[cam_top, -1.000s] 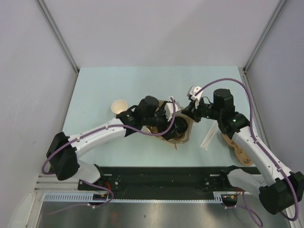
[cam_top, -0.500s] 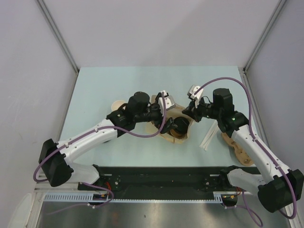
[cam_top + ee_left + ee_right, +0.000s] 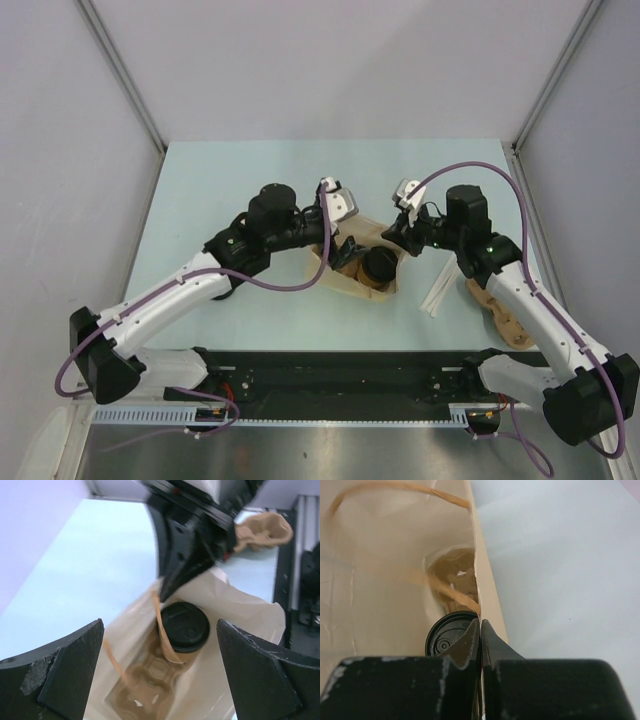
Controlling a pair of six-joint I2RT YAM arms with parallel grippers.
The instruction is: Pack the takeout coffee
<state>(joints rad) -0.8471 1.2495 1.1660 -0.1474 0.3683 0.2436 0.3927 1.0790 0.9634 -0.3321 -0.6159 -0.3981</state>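
Kraft paper bag (image 3: 342, 284) open-mouthed on the desk (image 3: 210, 180), one black-lidded takeout coffee (image 3: 184, 626) inside.
Near side first, right of the bag: a spare pulp tray (image 3: 503, 318), then white strips (image 3: 437, 292) lying between it and the bag. Inside the bag: a second pulp tray (image 3: 150, 680) on its floor, the takeout coffee seated at one end of that tray, a string handle (image 3: 157, 615) hanging in front of it. Left end effector (image 3: 345, 250) hangs over the bag's mouth, jaws spread fully wide, holding nothing. Right end effector (image 3: 479, 630) at the bag's right rim, jaws pinched tight on the paper edge.
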